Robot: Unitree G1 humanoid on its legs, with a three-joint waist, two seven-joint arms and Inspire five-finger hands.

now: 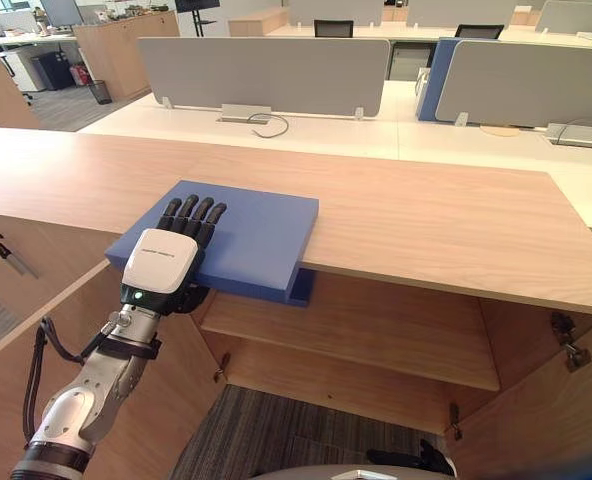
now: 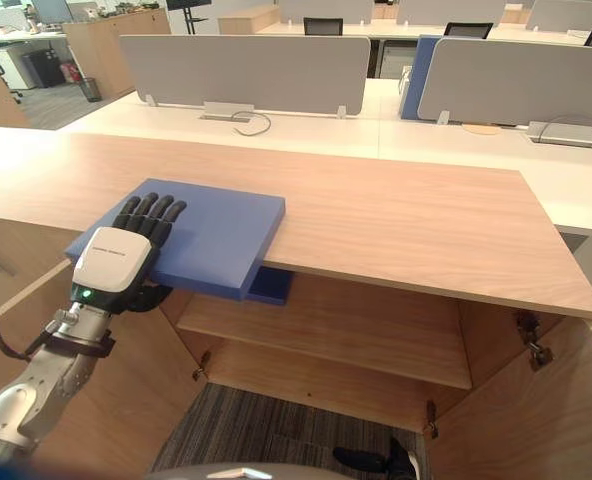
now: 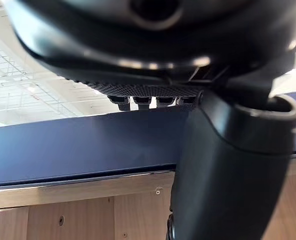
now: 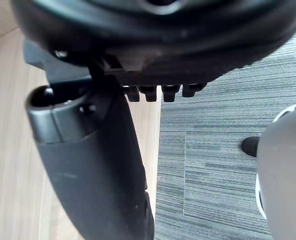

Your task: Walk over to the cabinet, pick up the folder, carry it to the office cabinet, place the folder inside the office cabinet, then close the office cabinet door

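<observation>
A blue folder [image 1: 251,235] lies flat on the wooden cabinet top [image 1: 436,220], its near part jutting out over the front edge. My left hand [image 1: 161,262] is at that overhanging corner, with its fingers [image 1: 194,215] laid on top. In the left wrist view the thumb [image 3: 228,165] hangs in front of the folder's edge [image 3: 78,147], so the folder is not yet pinched. My right hand [image 4: 98,165] hangs low beside a wooden panel above the grey carpet, its fingers straight and holding nothing.
Below the top the cabinet stands open, with a shelf [image 1: 376,330] inside and doors swung out at left [image 1: 36,340] and right [image 1: 561,415]. Behind it stand white desks with grey dividers [image 1: 266,75]. My dark right hand hangs above the carpet.
</observation>
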